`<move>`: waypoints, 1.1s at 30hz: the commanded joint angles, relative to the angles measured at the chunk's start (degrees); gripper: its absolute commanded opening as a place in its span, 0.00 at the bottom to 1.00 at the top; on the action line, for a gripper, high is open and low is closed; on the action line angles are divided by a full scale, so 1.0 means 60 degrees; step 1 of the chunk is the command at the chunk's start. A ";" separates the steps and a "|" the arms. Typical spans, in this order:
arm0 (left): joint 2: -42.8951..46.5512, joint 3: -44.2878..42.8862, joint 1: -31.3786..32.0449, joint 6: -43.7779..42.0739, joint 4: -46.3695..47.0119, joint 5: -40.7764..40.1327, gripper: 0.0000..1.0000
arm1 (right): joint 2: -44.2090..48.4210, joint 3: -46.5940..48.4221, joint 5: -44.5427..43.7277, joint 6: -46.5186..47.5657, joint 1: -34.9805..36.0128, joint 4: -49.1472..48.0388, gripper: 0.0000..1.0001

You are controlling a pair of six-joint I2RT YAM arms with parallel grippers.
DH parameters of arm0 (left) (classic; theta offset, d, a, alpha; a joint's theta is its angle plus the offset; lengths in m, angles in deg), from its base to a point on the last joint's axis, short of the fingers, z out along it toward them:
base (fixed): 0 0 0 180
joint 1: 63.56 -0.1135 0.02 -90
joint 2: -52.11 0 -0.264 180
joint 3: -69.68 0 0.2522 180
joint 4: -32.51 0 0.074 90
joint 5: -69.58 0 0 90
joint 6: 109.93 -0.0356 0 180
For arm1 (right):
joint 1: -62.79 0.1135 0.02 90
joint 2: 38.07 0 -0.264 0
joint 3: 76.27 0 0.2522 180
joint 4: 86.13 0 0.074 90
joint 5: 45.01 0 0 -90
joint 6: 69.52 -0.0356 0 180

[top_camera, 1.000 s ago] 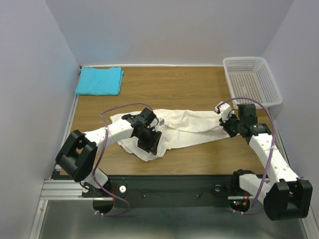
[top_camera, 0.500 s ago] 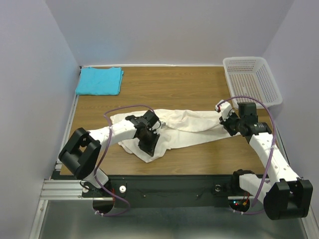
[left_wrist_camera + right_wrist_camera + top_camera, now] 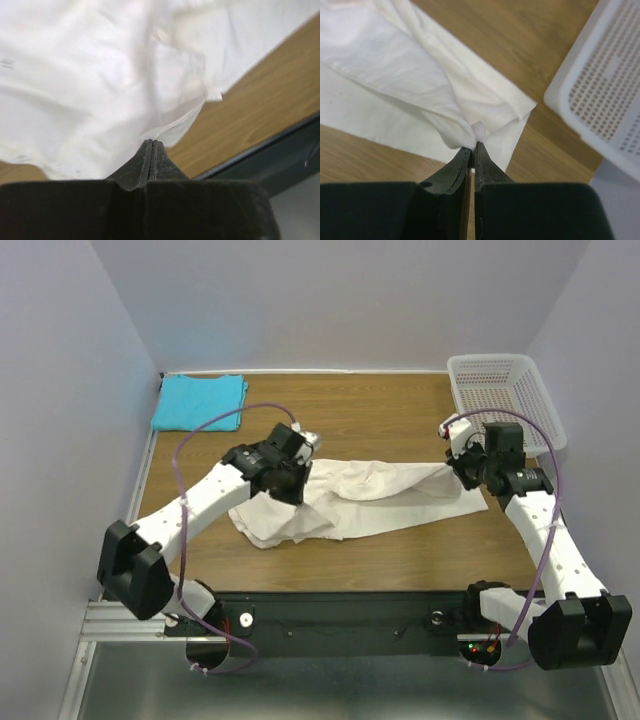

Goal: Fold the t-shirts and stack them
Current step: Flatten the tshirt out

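The cream-white t-shirt (image 3: 380, 495) lies stretched lengthwise left-to-right across the table (image 3: 380, 420).

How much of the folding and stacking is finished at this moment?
Done: the turquoise shirt lies folded in the far left corner. In hand: the left hand and the right hand each pinch an edge of the white shirt, stretched out and crumpled. Left: fold it, then stack the two.

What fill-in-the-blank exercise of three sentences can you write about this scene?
The left gripper and the right gripper are both ____ on the white shirt.
The folded blue shirt lies in the far ____ corner of the table.
The basket at the far right is ____.
Missing words: shut; left; empty.
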 commanded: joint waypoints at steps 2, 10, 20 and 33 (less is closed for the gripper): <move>0.1385 -0.1529 -0.1130 -0.0174 -0.0253 -0.2486 0.00 | -0.0194 0.1620 -0.0038 -0.0607 -0.0069 -0.0480 0.01; 0.2851 -0.3492 -0.1541 -0.0407 0.0772 -0.5429 0.00 | -0.0400 0.4736 -0.0623 -0.1076 -0.0069 -0.0495 0.01; 0.4740 -0.5602 -0.1542 -0.2020 0.5540 -0.6913 0.00 | -0.0956 0.9497 -0.1430 -0.1560 -0.0069 -0.0480 0.01; 0.4802 -0.8001 -0.1556 -0.2402 0.9781 -0.3911 0.00 | -0.1720 1.5670 -0.1152 -0.1999 -0.0069 -0.1399 0.01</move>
